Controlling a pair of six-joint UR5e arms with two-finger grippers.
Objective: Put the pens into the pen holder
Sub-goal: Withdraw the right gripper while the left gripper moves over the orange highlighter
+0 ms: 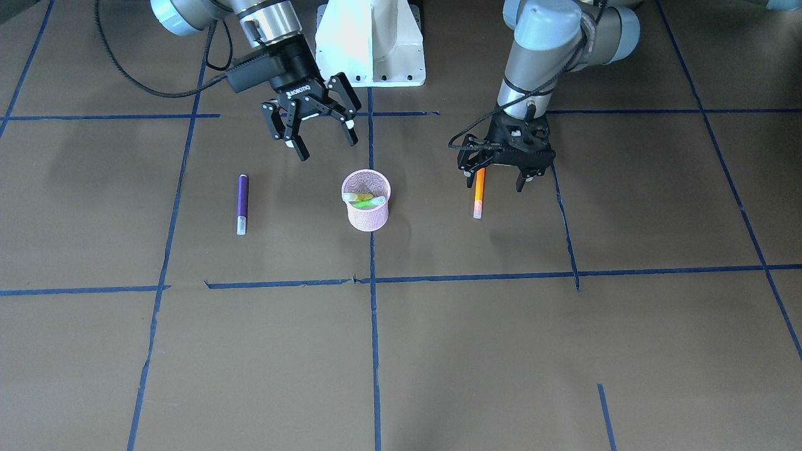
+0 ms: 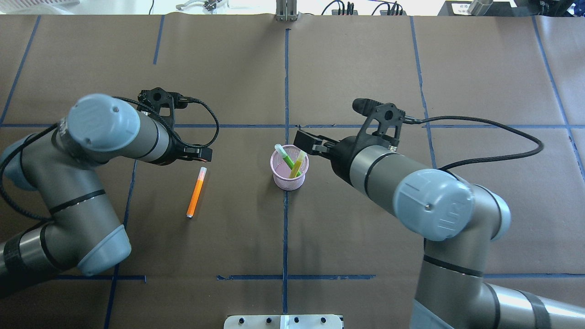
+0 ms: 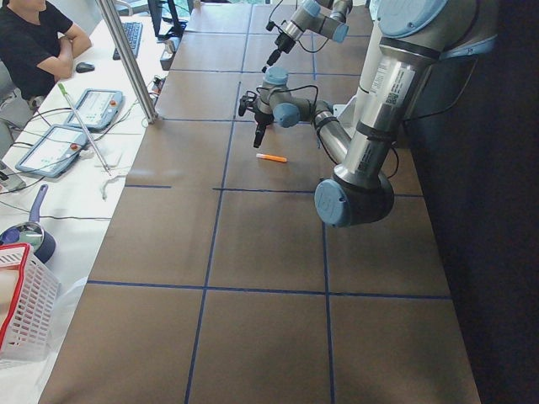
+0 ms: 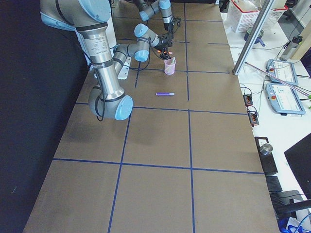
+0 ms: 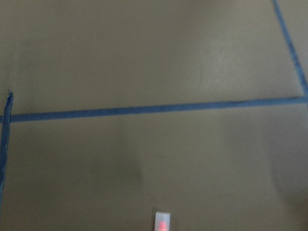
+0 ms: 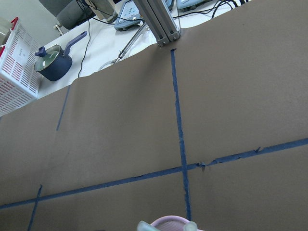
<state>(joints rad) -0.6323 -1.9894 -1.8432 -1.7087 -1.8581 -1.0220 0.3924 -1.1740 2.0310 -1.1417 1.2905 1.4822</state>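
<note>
My left gripper (image 1: 494,185) hangs wide-spread above the orange pen (image 1: 479,194); right gripper (image 1: 328,148), equally wide, near the pen holder (image 1: 368,217).

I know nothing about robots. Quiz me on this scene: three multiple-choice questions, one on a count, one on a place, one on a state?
1. Pens in the pink pen holder: A none; B two; C three.
2. The purple pen lies: A in the holder; B on the table; C in a gripper.
3. The left gripper over the orange pen is: A open; B shut; C hidden.
Key: B, one green pen, one yellow pen; B, it lies flat there; A, its fingers are spread.
</note>
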